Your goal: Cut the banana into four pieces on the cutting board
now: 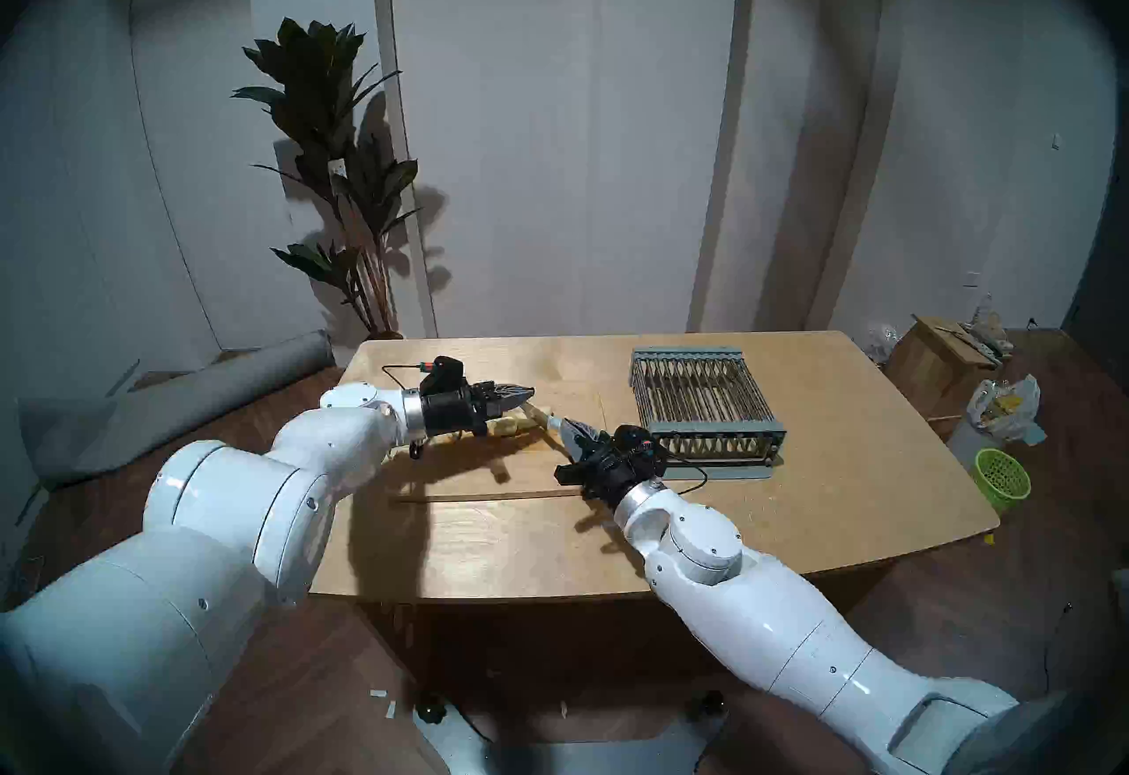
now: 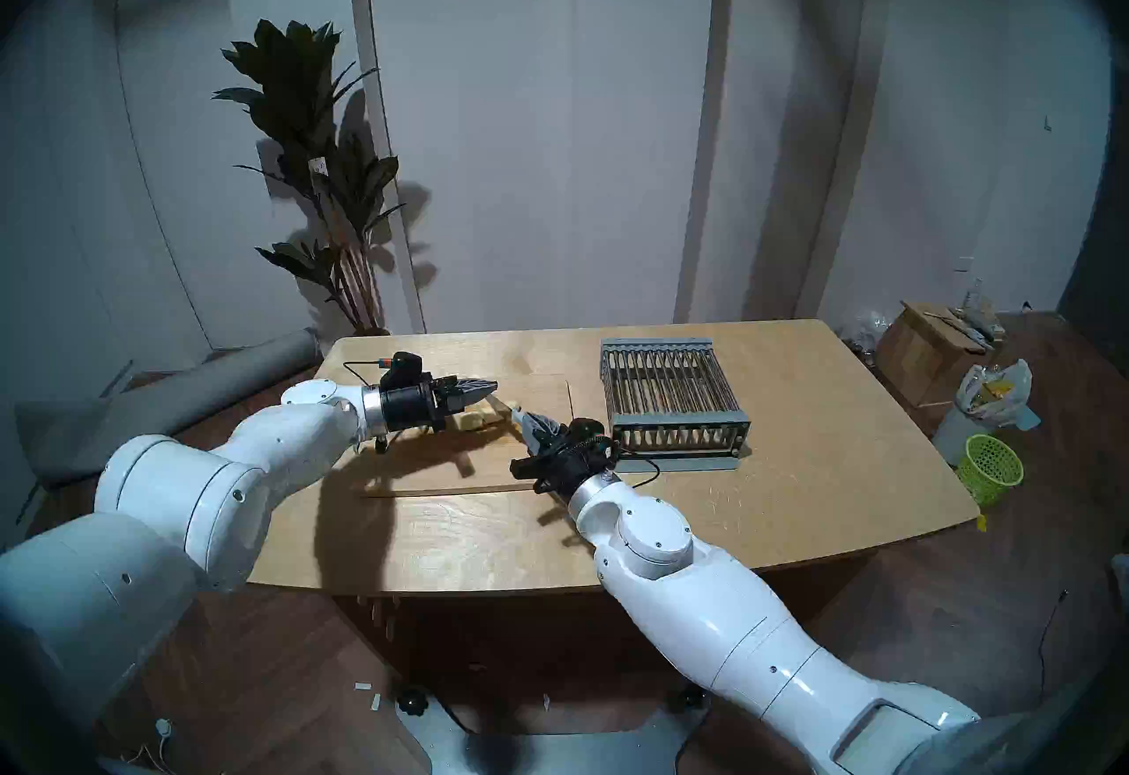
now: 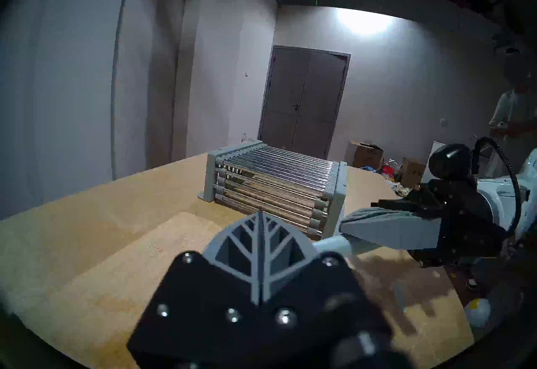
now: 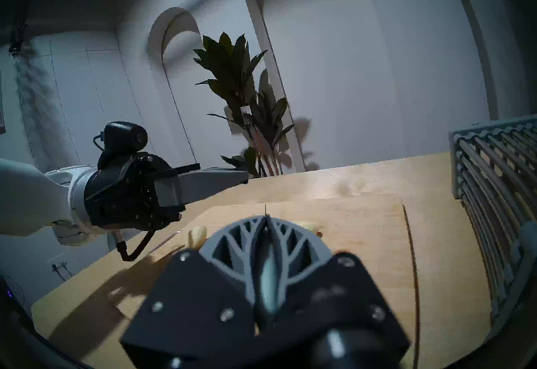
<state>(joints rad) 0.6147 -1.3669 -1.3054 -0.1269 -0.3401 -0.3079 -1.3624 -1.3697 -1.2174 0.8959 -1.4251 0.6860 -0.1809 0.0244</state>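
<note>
Pale banana [image 1: 510, 425] chunks lie on the light-wood cutting board [image 1: 482, 474] near its far side, partly hidden under my left wrist. My left gripper [image 1: 526, 391] hovers just above them, shut and empty, and its fingers [image 3: 261, 223] meet tip to tip. From the right, my right gripper [image 1: 557, 423] is shut on a knife with a pale grey handle [image 3: 334, 243]. It points at the chunks, and the thin blade is in the air above them. In the right wrist view, banana pieces [image 4: 197, 236] show on either side of the closed fingers [image 4: 232, 240].
A grey slatted rack [image 1: 705, 404] stands on the table right of the board, close behind my right wrist. A potted plant [image 1: 342, 157] stands past the table's far left corner. A green basket [image 1: 1002, 477], bags and boxes sit on the floor at right.
</note>
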